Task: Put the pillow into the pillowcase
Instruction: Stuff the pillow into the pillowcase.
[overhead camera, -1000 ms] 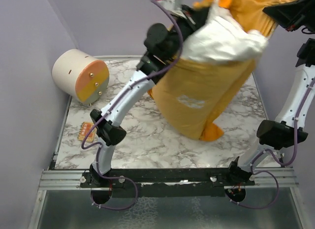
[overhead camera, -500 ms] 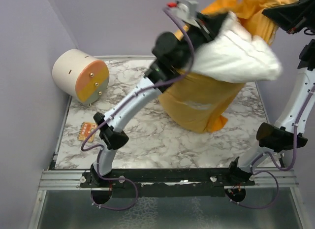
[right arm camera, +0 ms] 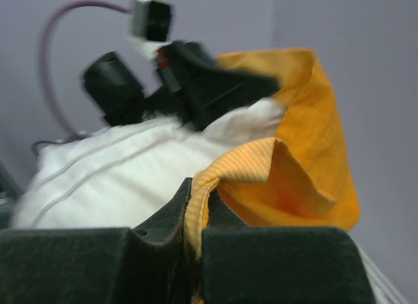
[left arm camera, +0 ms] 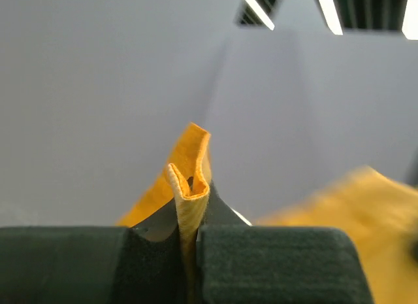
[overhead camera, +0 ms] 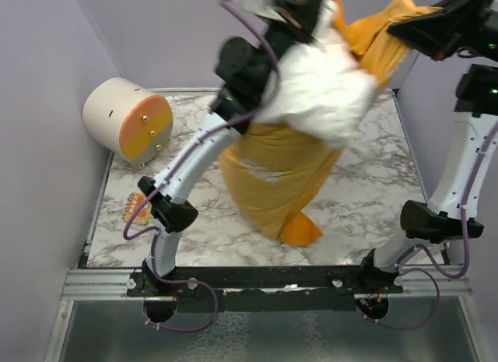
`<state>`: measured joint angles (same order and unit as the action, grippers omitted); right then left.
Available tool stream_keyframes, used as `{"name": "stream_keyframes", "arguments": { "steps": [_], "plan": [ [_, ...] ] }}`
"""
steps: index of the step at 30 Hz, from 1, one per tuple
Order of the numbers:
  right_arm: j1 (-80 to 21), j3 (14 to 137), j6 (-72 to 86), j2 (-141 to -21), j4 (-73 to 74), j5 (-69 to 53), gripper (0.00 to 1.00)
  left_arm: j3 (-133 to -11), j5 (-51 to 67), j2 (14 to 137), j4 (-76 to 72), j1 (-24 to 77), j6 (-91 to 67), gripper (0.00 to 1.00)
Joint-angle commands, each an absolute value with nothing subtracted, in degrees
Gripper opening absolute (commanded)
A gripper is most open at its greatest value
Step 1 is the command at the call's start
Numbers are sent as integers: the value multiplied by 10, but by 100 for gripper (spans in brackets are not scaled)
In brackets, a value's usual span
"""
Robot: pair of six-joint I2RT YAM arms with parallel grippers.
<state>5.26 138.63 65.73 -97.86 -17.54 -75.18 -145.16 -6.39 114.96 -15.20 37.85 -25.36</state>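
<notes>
Clearly, both arms are holding the pillowcase (overhead camera: 268, 179) up by its mouth. Its lower end is hanging down toward the table (overhead camera: 366, 198), and the pillow (overhead camera: 323, 86) is bulging out of the opening, only partly sunk inside. The left gripper (left arm camera: 191, 248) is pinching a thin fold of orange rim between clenched jaws, and the right gripper (right arm camera: 196, 248) is clamping another fold the same way. Each grip is biting only a narrow edge of cloth, so the pillow's weight could be dragging the hem out of one pair of jaws, letting the case sag and the pillow tumble out. The exposed bulk is also leaning over the rim, so it may be spilling sideways rather than sliding down. The overhead view is showing how much pillow is sitting outside the case, but it is showing only the right pinch clearly. The wrist views are showing both pinches closely. The right wrist view is also catching the white pillow with the left arm's wrist behind it, while the left wrist view is showing mostly orange cloth and wall.
</notes>
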Motion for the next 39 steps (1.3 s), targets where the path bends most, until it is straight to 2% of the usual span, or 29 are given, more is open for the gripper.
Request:
{"name": "stream_keyframes", "arguments": {
  "steps": [1, 3, 4, 6, 8, 9, 10, 11, 14, 17, 21, 24, 28, 30, 35, 39],
  "plan": [
    [227, 1354, 710, -1010, -267, -645, 0, -1444, -19, 1078, -212, 620, -95, 0],
    [238, 1313, 695, -1001, -268, -652, 0, -1467, -60, 1084, -188, 599, -63, 0],
    [219, 1292, 709, -986, -297, -669, 0, -1480, -72, 1093, -190, 556, -76, 0],
    [123, 1269, 661, -936, -257, -691, 0, -1533, -81, 1131, -194, 439, -181, 0],
    [-45, 1318, 505, -902, -80, -681, 0, -1588, -99, 1175, -190, 353, -268, 0],
    [-94, 1335, 508, -896, -77, -680, 0, -1592, -95, 1183, -196, 327, -311, 0],
    [-101, 1329, 589, -894, -164, -701, 0, -1582, -88, 1181, -201, 320, -332, 0],
    [-67, 1330, 678, -897, -256, -710, 0, -1564, -75, 1170, -205, 328, -335, 0],
    [103, 1399, 698, -945, -233, -690, 0, -1475, -55, 1112, -233, 405, -259, 0],
    [153, 1346, 736, -976, -283, -664, 0, -1466, -62, 1088, -211, 433, -222, 0],
    [140, 1313, 766, -961, -338, -677, 0, -1460, -87, 1061, -203, 401, -194, 0],
    [84, 1337, 785, -943, -361, -692, 0, -1446, -104, 1041, -229, 378, -192, 0],
    [3, 1368, 792, -916, -359, -681, 1, -1490, -127, 1041, -245, 369, -170, 0],
    [2, 1358, 863, -914, -433, -659, 0, -1500, -141, 1036, -253, 368, -159, 0],
    [2, 1299, 897, -911, -448, -638, 1, -1483, -169, 1009, -270, 368, -138, 0],
    [18, 1243, 810, -914, -352, -631, 1, -1503, -168, 1028, -256, 368, -142, 0]
  ]
}}
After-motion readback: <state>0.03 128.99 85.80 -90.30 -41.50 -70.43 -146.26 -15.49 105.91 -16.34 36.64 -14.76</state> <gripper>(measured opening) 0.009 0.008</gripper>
